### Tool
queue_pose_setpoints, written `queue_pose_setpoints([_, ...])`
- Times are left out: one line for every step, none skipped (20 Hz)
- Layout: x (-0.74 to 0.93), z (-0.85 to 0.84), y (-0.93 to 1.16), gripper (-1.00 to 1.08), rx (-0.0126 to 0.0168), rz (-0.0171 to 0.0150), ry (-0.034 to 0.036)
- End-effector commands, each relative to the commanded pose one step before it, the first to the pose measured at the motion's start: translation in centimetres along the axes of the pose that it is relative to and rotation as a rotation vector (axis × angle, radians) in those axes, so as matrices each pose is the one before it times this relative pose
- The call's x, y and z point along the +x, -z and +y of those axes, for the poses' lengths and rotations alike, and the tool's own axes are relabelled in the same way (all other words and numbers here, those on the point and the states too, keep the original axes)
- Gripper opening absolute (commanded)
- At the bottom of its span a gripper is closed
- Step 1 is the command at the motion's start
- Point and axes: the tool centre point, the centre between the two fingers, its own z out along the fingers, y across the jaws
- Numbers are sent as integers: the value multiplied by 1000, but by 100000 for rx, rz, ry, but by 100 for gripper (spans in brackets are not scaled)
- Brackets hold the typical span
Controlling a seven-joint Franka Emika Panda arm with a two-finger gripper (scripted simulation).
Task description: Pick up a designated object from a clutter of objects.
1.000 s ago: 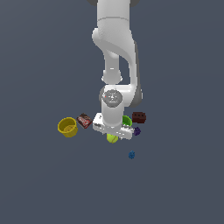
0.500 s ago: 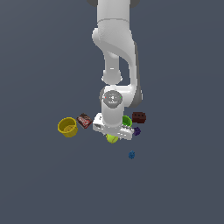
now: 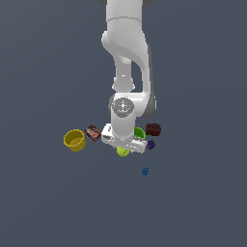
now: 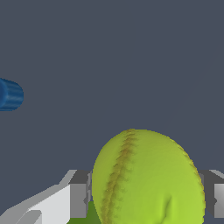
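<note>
The designated object, a yellow-green tennis ball [image 4: 146, 175] with a stitched seam, fills the space between my two grey fingers [image 4: 78, 199] in the wrist view. Both fingers touch its sides. In the exterior view the ball [image 3: 123, 152] peeks out just below the white hand, and my gripper [image 3: 123, 148] is shut on it, low over the grey floor. The clutter of objects lies around the hand: a yellow cup [image 3: 75, 140], a brown-red packet [image 3: 92, 132], a green cup [image 3: 139, 132] and a dark red brick block [image 3: 153, 129].
A tiny purple piece [image 3: 150, 144] lies right beside the hand on the exterior view's right. A small blue piece [image 3: 145, 171] sits apart in front of the ball, and the blue piece [image 4: 8, 94] also shows in the wrist view. The arm hides part of the green cup.
</note>
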Motion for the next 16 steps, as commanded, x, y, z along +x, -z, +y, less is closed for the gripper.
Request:
queue_pose_setpoints([-15,453,762,-100,58,222,-53])
queue_pose_setpoints([-54,246,365,-100,0,0,0])
queue_pose_setpoints([-61,276,409,-100,0,0,0])
queue_pose_setpoints([-67,306,454,-100,0,0,0])
queue_pose_setpoints([-74,336,499,-100,0,0,0])
queue_pose_setpoints([-76,378,539,-100,41,-21,-16])
queue_pose_setpoints([-87,397,591,-100,0,0,0])
queue_pose_setpoints([-93,428,639,-100,0,0,0])
queue_pose_setpoints([-100,460,688,-100,0,0,0])
queue_pose_setpoints([-107,492,738,-100,0,0,0])
queue_pose_setpoints([-110,533,784,-100,46,-14,-9])
queue_pose_setpoints([-118,551,830,-100,0,0,0])
queue_pose_setpoints([-121,587,870,-100,46,-13,-8])
queue_pose_setpoints([-128,601,910,-100,0,0,0])
queue_pose_setpoints([-130,617,936,-100,0,0,0])
queue_pose_setpoints([-129,638,952,-100,47,-12,-7])
